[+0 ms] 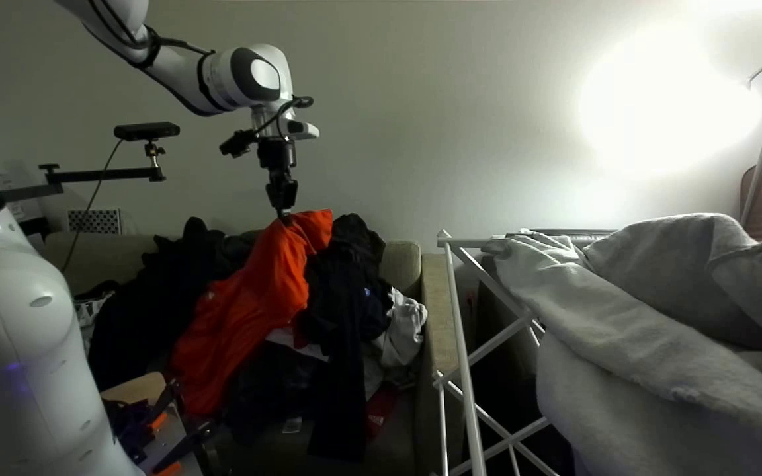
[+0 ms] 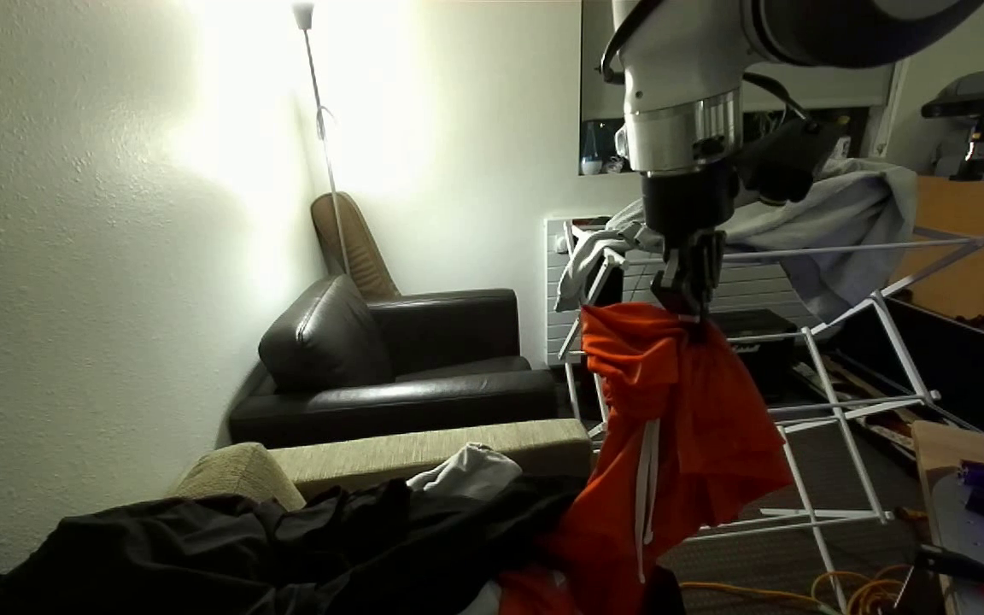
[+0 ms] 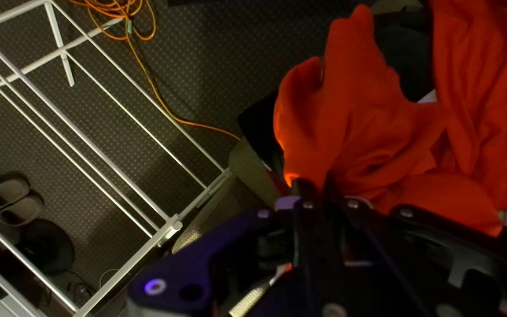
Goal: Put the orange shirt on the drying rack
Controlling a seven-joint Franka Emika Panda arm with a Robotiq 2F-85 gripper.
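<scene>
Orange fabric first, since it's closest: the jaws are clamped on the top of the orange shirt [image 1: 258,297], pinching it into a peak, so it hangs right under them. Its long axis runs down and slants off from the jaws, white drawstrings [image 2: 647,470] dangling, lower end lying among limp, crumpled black clothes [image 1: 348,317] below the jaws. What the next move turns on imo: the drying rack [image 1: 464,360] is off to one side of the jaws, well apart, just past the woven beige couch arm [image 1: 437,304]. I'd lift a good bit before swinging over, or that lower end probably drags. Rack's all skinny white tubes, and there's a fuzzy grey blanket [image 1: 632,344] slung over it. Further out from the jaws sits a boxy, shiny black leather armchair [image 2: 398,401].
</scene>
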